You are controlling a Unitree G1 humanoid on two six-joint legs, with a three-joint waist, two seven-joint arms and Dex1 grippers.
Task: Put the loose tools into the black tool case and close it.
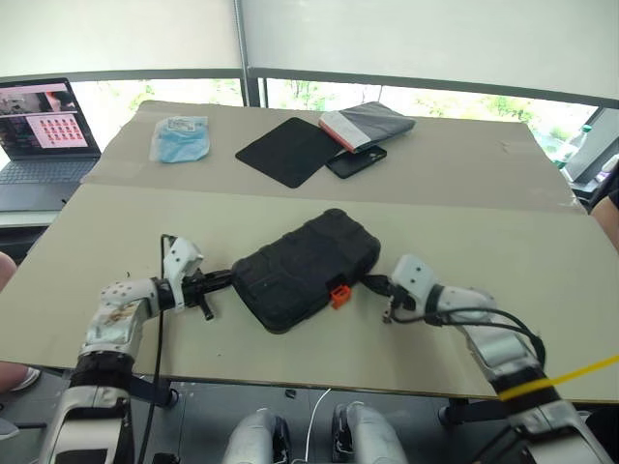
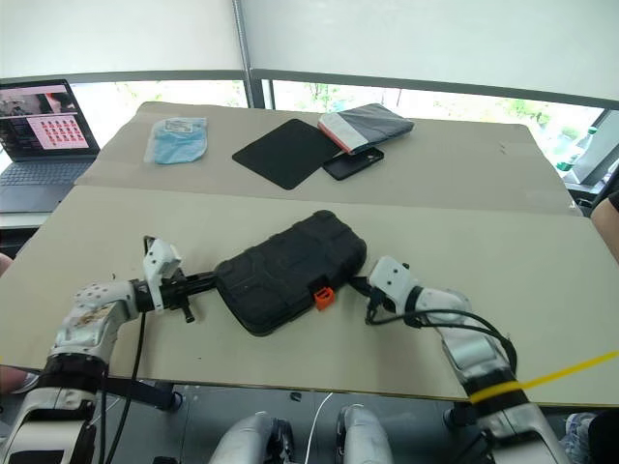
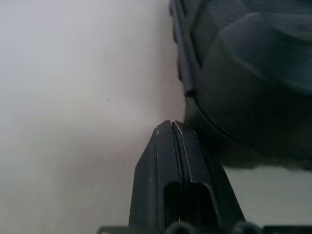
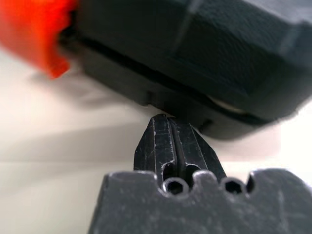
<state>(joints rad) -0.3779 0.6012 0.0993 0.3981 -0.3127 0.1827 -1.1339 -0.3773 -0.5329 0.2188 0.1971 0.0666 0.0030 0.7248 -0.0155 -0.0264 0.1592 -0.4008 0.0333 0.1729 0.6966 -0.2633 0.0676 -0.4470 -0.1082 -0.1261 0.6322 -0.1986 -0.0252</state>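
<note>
- A laptop [image 1: 44, 130] is seen at the far left, off the table's edge, its screen lit.
- A pale blue packet [image 1: 180, 138] is laid on the table [image 1: 542, 242] near its far left corner.
- The left gripper [image 1: 224, 278] is held low over the table, its two black fingers pressed flat together with nothing between them; in the left wrist view the fingertips [image 3: 170, 127] are seen just beside the case's left end, and contact cannot be told.
- The case [image 1: 305, 268] is placed at the middle of the near half of the table, lid down and closed, lying askew with its right end farther away.
- An orange latch [image 1: 338, 294] is seen on the case's near edge, closer to the right gripper.
- A flat black mat [image 1: 287, 150] is laid well behind the case, and a black phone [image 1: 356, 160] just to the right of it, touching its corner.
- A grey pouch with an orange edge [image 1: 368, 126] is laid behind the phone, partly over it.
- The right gripper [image 1: 372, 283] is brought to the case's near right edge, beside the latch; its fingers are shut tight and empty, the tips [image 4: 168, 124] seen right under the case's rim.
</note>
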